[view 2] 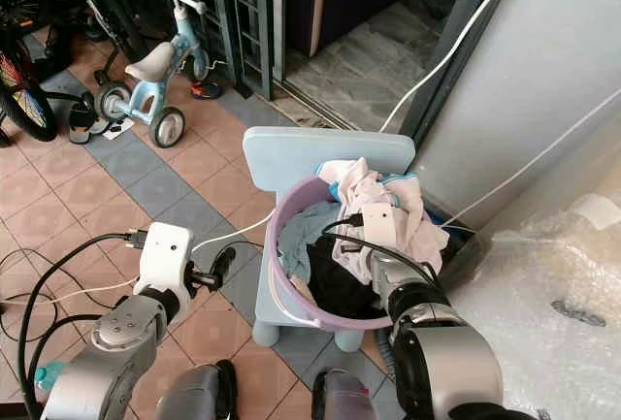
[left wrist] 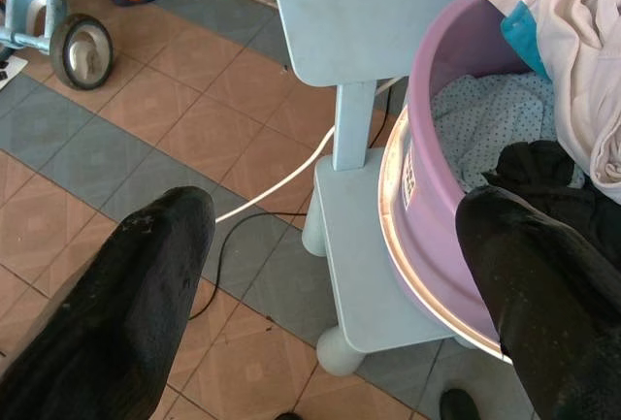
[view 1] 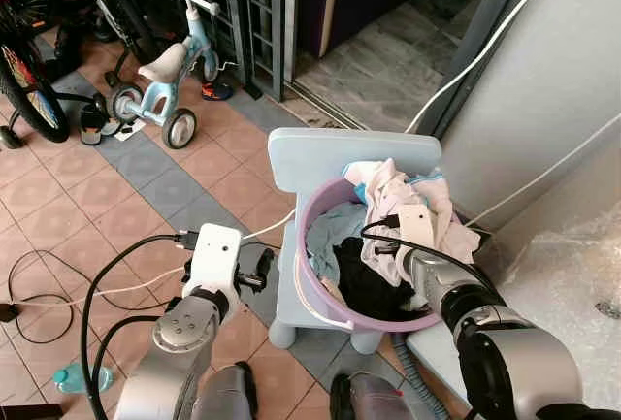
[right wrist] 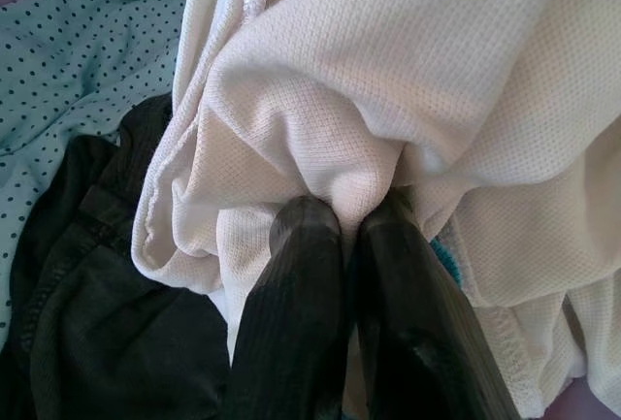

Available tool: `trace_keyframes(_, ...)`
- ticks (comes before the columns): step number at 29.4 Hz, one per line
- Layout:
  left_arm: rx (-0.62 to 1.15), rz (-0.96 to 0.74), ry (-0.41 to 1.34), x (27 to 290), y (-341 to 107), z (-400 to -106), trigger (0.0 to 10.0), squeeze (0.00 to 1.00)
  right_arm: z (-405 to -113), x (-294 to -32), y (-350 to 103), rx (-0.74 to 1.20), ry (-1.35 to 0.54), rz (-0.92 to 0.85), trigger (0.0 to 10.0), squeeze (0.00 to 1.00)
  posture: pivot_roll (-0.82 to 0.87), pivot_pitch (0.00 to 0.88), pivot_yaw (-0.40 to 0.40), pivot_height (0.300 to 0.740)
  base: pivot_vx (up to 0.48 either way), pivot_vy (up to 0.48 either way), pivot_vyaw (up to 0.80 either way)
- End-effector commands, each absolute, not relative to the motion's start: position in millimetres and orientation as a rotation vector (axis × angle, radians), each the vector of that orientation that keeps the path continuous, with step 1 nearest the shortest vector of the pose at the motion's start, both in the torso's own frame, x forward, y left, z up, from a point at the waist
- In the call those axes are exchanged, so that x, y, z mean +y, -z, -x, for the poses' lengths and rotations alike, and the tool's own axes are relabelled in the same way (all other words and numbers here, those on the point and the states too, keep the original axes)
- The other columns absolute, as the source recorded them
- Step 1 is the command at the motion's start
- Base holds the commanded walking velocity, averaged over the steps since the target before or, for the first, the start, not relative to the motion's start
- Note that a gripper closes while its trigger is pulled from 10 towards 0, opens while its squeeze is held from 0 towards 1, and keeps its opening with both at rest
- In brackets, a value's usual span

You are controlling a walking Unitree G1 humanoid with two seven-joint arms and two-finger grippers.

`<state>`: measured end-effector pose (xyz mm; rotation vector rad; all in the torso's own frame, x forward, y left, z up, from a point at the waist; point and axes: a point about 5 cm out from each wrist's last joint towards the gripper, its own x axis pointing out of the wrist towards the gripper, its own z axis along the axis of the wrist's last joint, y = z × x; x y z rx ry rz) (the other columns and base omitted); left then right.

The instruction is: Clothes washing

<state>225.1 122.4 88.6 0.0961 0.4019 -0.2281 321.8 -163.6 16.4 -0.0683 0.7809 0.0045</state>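
A purple basin (view 1: 304,250) stands on a pale blue child's chair (view 1: 320,153). Laundry fills the basin: a cream knit garment (view 1: 412,197) heaped on the far right side, a black garment (view 1: 374,289) and a pale blue dotted cloth (view 1: 330,236). My right arm (view 1: 456,294) reaches into the basin from the near right. In the right wrist view my right gripper (right wrist: 354,218) is shut, pinching a fold of the cream garment (right wrist: 437,71), with the black garment (right wrist: 87,294) beside it. My left gripper (left wrist: 335,209) stands open, left of the chair above the tiled floor, holding nothing.
A child's tricycle (view 1: 165,76) and a bicycle wheel (view 1: 29,90) stand at the back left by a metal gate (view 1: 233,3). Cables (view 1: 58,284) trail over the tiles. A grey wall and something wrapped in bubble wrap (view 1: 572,284) close off the right side.
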Motion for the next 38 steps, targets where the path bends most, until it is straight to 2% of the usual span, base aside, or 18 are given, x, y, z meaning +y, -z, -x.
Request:
trace_keyframes(1,0.412,-0.106,0.227,122,-85,-226,10.0,0.00,-323,-169,-18,0.783,0.020,0.067,0.0,0.00,0.04,0.148,-0.056,0.740,0.000,0.000,0.00)
trace_keyframes(9,0.405,-0.104,0.230,119,-84,-230,10.0,0.00,-328,-174,-24,0.729,0.029,0.031,0.0,0.00,0.03,0.122,-0.062,0.740,0.000,0.000,0.00)
trace_keyframes(10,0.404,-0.104,0.228,119,-83,-231,10.0,0.00,-336,-174,-35,0.638,0.027,-0.031,0.0,0.00,0.03,0.110,-0.059,0.740,0.000,0.000,0.00)
trace_keyframes(13,0.399,-0.122,0.230,122,-83,-234,10.0,0.00,-346,-179,-52,0.537,0.014,-0.038,0.0,0.00,0.02,0.109,-0.046,0.740,0.000,0.000,0.00)
trace_keyframes(19,0.381,-0.133,0.222,127,-85,-246,10.0,0.00,-348,-191,-70,0.403,0.012,-0.132,0.0,0.00,0.00,0.094,-0.029,0.740,0.000,0.000,0.00)
trace_keyframes(23,0.367,-0.140,0.211,132,-86,-254,10.0,0.00,-332,-198,-88,0.244,-0.008,-0.167,0.0,0.00,-0.02,0.091,-0.020,0.740,0.000,0.000,0.00)
trace_keyframes(25,0.342,-0.136,0.201,134,-88,-256,10.0,0.00,-313,-200,-100,0.135,-0.027,-0.095,0.0,0.00,-0.03,0.087,-0.010,0.740,0.000,0.000,0.00)
trace_keyframes(26,0.342,-0.136,0.201,134,-88,-256,10.0,0.00,-313,-200,-100,0.135,-0.027,-0.095,0.0,0.00,-0.03,0.087,-0.010,0.740,0.000,0.000,0.00)
trace_keyframes(27,0.301,-0.125,0.184,134,-91,-257,10.0,0.00,-296,-199,-110,0.065,-0.030,-0.043,0.0,0.00,-0.04,0.083,-0.002,0.740,0.000,0.000,0.00)
trace_keyframes(31,0.249,-0.114,0.142,134,-96,-260,10.0,0.00,-269,-192,-130,-0.035,-0.033,0.010,0.0,0.00,-0.05,0.076,0.011,0.740,0.000,0.000,0.00)
trace_keyframes(34,0.244,-0.108,0.144,130,-96,-264,10.0,0.00,-262,-181,-140,-0.064,-0.067,0.065,0.0,0.00,-0.06,0.070,0.020,0.740,0.000,0.000,0.00)
trace_keyframes(35,0.239,-0.108,0.150,129,-97,-265,10.0,0.00,-262,-178,-141,-0.068,-0.080,0.081,3.3,0.00,-0.06,0.069,0.023,0.740,0.000,0.000,0.00)
trace_keyframes(36,0.236,-0.108,0.156,128,-97,-266,10.0,0.00,-264,-176,-143,-0.069,-0.077,0.094,10.0,0.00,-0.06,0.068,0.024,0.740,0.000,0.000,0.00)
trace_keyframes(38,0.232,-0.108,0.162,126,-97,-268,10.0,0.00,-267,-173,-148,-0.078,-0.061,0.064,10.0,0.00,-0.06,0.063,0.029,0.740,0.000,0.000,-0.59)
